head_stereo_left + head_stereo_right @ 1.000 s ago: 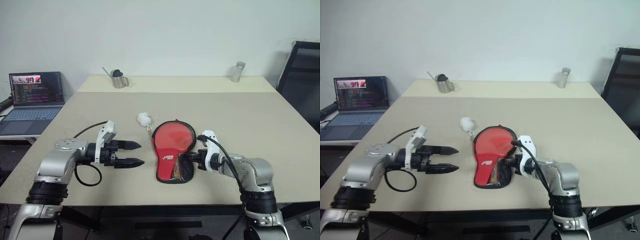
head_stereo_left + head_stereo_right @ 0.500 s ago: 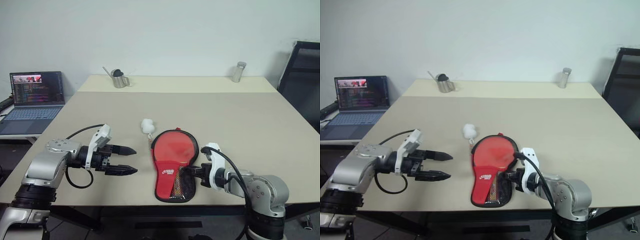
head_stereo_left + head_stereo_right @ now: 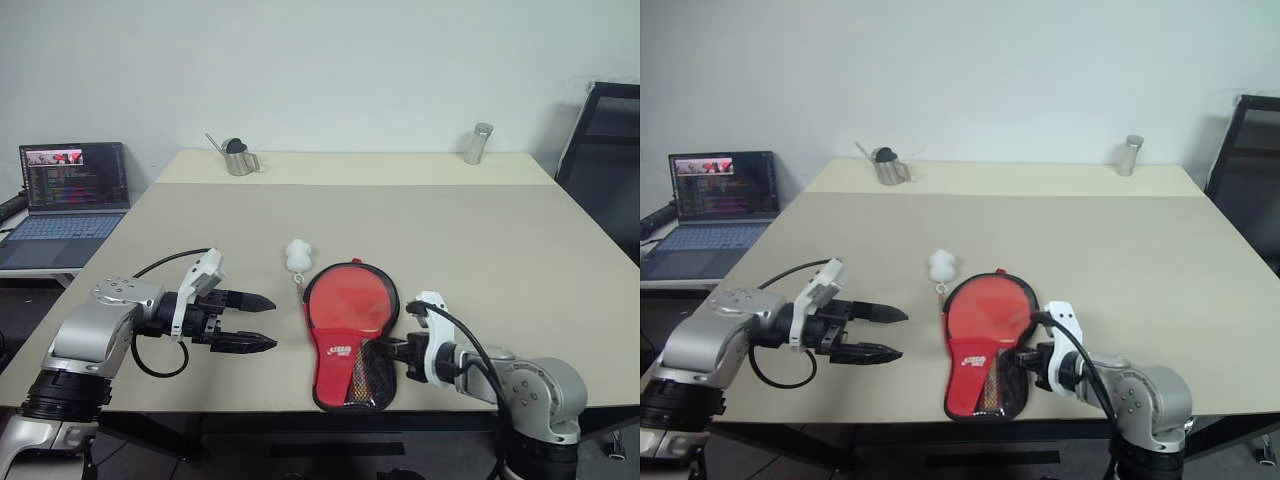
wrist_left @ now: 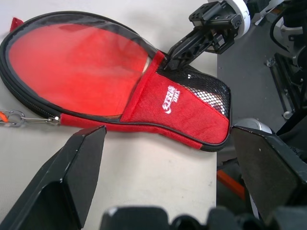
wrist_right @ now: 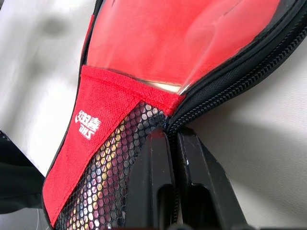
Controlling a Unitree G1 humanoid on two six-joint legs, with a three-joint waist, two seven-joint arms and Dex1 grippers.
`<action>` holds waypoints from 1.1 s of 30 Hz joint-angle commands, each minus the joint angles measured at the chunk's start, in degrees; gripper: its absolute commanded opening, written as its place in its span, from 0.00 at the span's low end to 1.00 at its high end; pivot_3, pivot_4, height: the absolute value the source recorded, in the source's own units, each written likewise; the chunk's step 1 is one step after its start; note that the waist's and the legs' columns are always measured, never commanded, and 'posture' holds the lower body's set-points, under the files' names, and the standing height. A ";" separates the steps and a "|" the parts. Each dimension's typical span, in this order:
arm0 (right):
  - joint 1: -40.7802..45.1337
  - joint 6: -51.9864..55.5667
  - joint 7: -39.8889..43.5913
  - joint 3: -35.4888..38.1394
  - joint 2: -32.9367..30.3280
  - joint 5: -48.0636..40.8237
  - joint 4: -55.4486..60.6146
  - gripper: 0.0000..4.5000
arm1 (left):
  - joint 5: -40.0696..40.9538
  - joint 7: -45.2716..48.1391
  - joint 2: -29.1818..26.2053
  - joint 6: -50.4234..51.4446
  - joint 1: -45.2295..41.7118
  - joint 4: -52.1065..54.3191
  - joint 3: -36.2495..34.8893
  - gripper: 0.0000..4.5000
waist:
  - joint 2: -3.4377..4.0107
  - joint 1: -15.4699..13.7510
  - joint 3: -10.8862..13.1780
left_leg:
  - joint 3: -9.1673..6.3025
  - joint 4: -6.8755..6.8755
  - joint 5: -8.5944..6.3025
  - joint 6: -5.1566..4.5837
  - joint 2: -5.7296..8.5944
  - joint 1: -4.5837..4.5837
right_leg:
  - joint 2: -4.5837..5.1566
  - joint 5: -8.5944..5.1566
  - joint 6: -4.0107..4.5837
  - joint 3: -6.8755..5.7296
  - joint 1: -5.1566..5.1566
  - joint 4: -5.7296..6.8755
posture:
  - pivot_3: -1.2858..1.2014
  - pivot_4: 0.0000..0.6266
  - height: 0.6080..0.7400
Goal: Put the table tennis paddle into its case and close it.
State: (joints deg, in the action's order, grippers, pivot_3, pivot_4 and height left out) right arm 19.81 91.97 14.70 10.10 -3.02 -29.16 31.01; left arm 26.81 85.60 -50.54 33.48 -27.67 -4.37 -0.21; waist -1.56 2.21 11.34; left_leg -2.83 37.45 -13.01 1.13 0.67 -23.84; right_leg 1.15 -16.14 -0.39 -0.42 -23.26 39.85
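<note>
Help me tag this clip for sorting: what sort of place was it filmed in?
Most likely an office or lab workroom, not a home. A large plain beige table stands against a bare white wall, an open laptop showing code sits on a side desk, and a black office chair stands at the table's far corner.

White logo on case, illegible

Beige table bears the case, white ball, metal cups
</note>
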 commanded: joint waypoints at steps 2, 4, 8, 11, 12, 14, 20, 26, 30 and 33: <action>-0.10 0.52 -0.06 0.16 -0.09 -1.58 1.15 0.01 | 0.60 0.56 -1.14 -0.31 -0.79 1.13 -0.20 1.00 | 0.00 0.00 0.00 | 0.00 -0.04 0.00 0.00 0.00 0.01 | 0.00 0.00 0.00 0.00 0.00 -0.02 | 0.52 0.24 1.00; -0.05 0.52 -0.48 0.41 0.47 -1.51 1.05 0.01 | 0.54 0.38 -1.07 -0.41 -0.81 1.07 -0.26 1.00 | 0.00 0.00 0.00 | 0.00 -0.09 0.00 0.00 0.00 0.02 | 0.00 0.00 0.00 0.00 0.00 -0.03 | 0.52 0.24 1.00; 0.13 0.52 -2.45 1.97 1.20 -0.05 1.20 0.12 | 0.54 -0.03 -0.93 -0.54 -0.68 1.18 -0.45 1.00 | 0.00 0.01 0.00 | 0.02 -0.25 0.01 0.01 0.00 0.08 | 0.00 0.00 0.01 0.01 -0.01 -0.07 | 0.52 0.24 1.00; 0.12 0.52 -3.31 2.88 0.90 -0.27 2.14 0.30 | 0.53 -0.51 -0.70 -0.70 -0.58 1.25 -0.58 1.00 | 0.00 -0.01 0.00 | 0.01 -0.28 0.01 0.01 0.00 0.08 | 0.00 0.00 0.01 0.00 -0.01 -0.09 | 0.52 0.24 1.00; -0.04 0.53 -3.59 3.38 1.08 -0.83 2.81 0.37 | 0.53 -0.86 -0.53 -0.80 -0.55 1.23 -0.70 1.00 | 0.00 -0.01 0.00 | 0.01 -0.28 0.01 0.01 0.00 0.08 | 0.00 0.00 0.01 0.00 -0.01 -0.09 | 0.52 0.24 1.00; -0.41 0.53 -3.84 3.64 1.11 -2.61 4.39 0.53 | 0.48 -1.63 -0.21 -1.09 -0.56 0.98 -0.96 1.00 | 0.00 -0.01 0.00 | 0.02 -0.30 0.01 0.01 0.00 0.08 | 0.00 0.00 0.01 0.01 -0.01 -0.11 | 0.52 0.24 1.00; 2.57 0.53 -3.24 3.58 -2.22 -9.25 6.29 0.98 | 0.86 -3.76 0.64 -1.06 -0.62 0.37 -1.61 1.00 | 0.00 0.01 0.00 | 0.02 -0.36 0.01 0.01 0.00 0.08 | 0.00 0.00 0.01 0.00 -0.01 -0.18 | 0.52 0.24 1.00; 10.33 -5.20 2.81 -0.11 -8.80 -12.20 7.60 0.99 | 0.64 -10.85 3.25 -1.96 -3.20 -4.48 -5.12 1.00 | -0.01 0.02 0.00 | 0.00 -0.38 0.01 0.01 -0.01 0.08 | 0.00 0.00 0.01 -0.04 -0.01 -0.19 | 0.52 0.24 1.00; 12.68 -14.41 6.13 -5.98 -13.66 -9.15 2.86 0.99 | -0.48 -17.15 5.86 -3.98 -7.33 -10.02 -7.61 1.00 | -0.10 -0.32 -0.05 | -0.04 -0.36 0.01 0.00 -0.01 0.07 | -0.01 -0.01 0.00 -0.12 0.02 -0.26 | 0.52 0.24 1.00; 12.79 -20.78 8.56 -11.47 -15.78 -6.46 -1.04 0.99 | -2.83 -19.59 6.31 -7.63 -8.91 -12.99 -7.23 1.00 | -0.10 -0.31 -0.05 | 0.02 -0.41 0.01 0.00 0.00 0.05 | -0.01 0.01 0.01 -0.06 0.02 -0.34 | 0.52 0.24 1.00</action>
State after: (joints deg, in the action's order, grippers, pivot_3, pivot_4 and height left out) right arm 32.11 75.78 21.33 1.17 -17.85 -36.93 30.82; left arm 25.72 67.83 -44.40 29.26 -35.31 -16.40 -6.32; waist -1.65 1.89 11.28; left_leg -2.81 37.03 -13.00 1.13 0.67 -23.80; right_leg 1.14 -16.13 -0.37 -0.47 -23.25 39.49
